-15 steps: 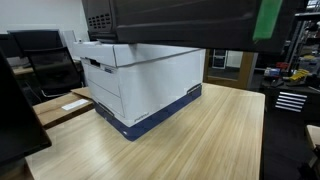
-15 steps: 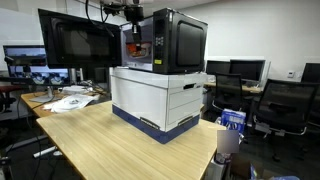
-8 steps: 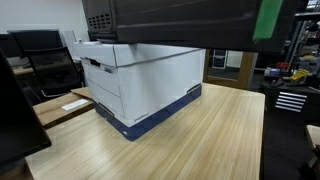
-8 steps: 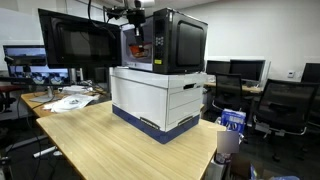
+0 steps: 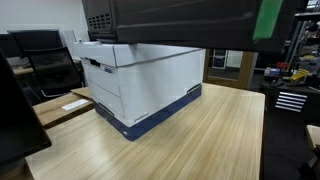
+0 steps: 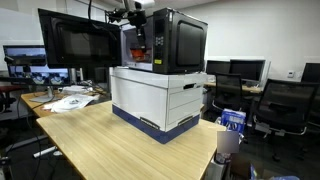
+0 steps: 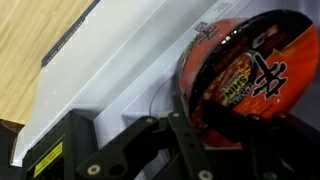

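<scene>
Fingers: in the wrist view the two black fingers (image 7: 183,105) of the gripper (image 7: 232,118) are spread much less wide than the noodle bowl (image 7: 245,75) and stand at its rim. They are opening and letting go of it at the rim. The fingertips are hidden behind the bowl, so the exact place of contact cannot be told.

Thing being let go: a round red bowl with a printed red and black lid.

Where the bowl is: above the white box (image 6: 160,95), at the front of the microwave (image 6: 175,40) that stands on the box lid. In an exterior view the bowl (image 6: 141,47) shows as a red patch under the gripper (image 6: 137,22).

Which way it points: the lid faces toward the wrist camera and is a little tilted. The bowl is round, so no long axis can be told from this view.

Under the gripper: the pale floor of the microwave shows in the middle of the wrist view.

White box: it has a dark blue base and rests on the wooden table (image 6: 90,140). It is seen in both exterior views (image 5: 150,80).

Microwave from the opposite side: only its dark body (image 5: 180,20) on top of the box shows, and the gripper is not seen there.
</scene>
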